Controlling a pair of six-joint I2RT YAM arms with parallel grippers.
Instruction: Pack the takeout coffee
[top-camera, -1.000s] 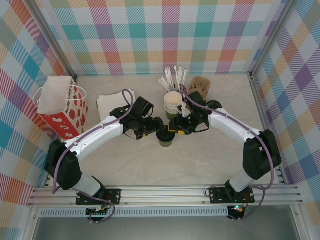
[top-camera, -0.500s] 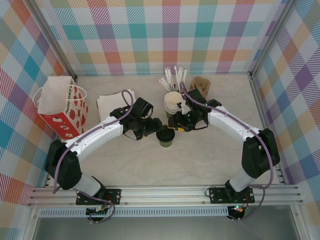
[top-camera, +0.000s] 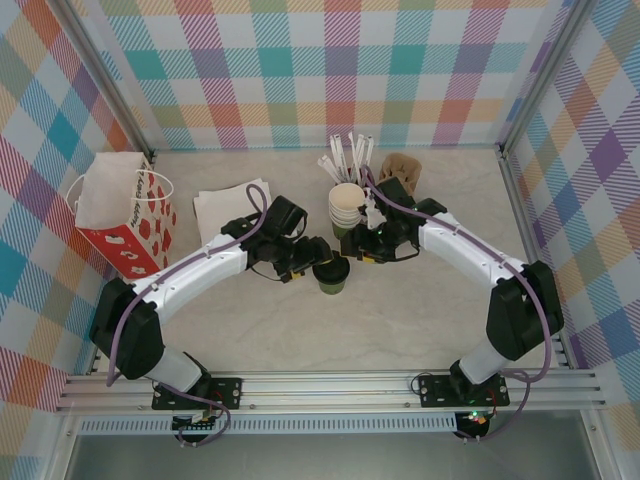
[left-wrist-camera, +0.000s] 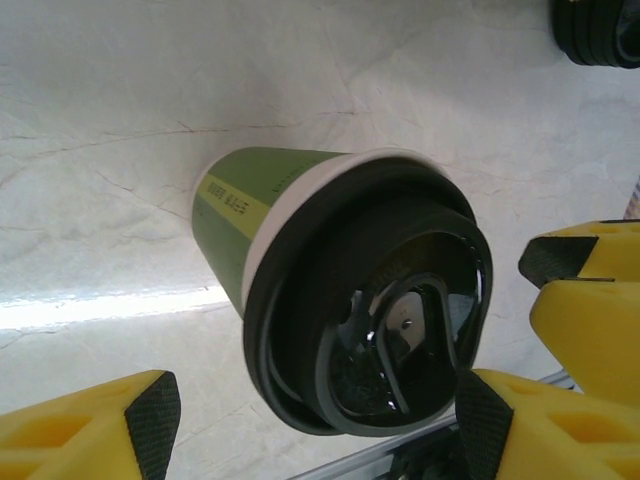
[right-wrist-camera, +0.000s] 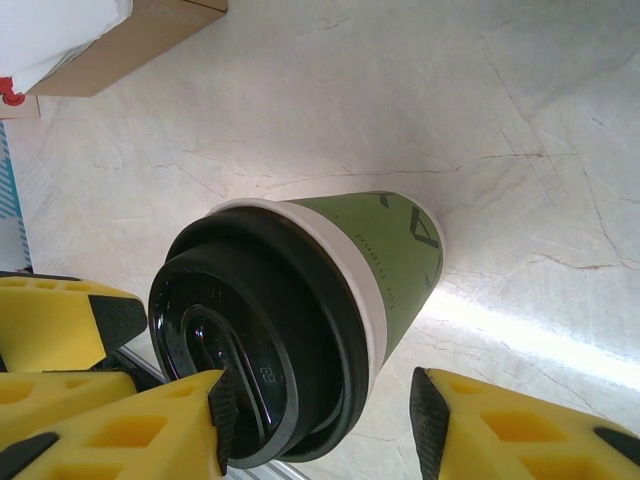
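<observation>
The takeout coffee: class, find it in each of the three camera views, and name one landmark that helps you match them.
Top external: takeout coffee near the picture's centre, just below the stack of cream cups.
Left wrist: takeout coffee in the centre, base toward the upper left.
Right wrist: takeout coffee in the centre, base toward the right.
Shared landmark: the black lid on it.

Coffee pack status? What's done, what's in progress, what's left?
Done: the black lid is on the takeout coffee, which stands upright on the table. In hand: the left gripper has its open jaws either side of the lid, not clamped; the right gripper, also open, is close by. Left: gripping the coffee and getting it into the red-and-white paper bag at the table's left.
</observation>
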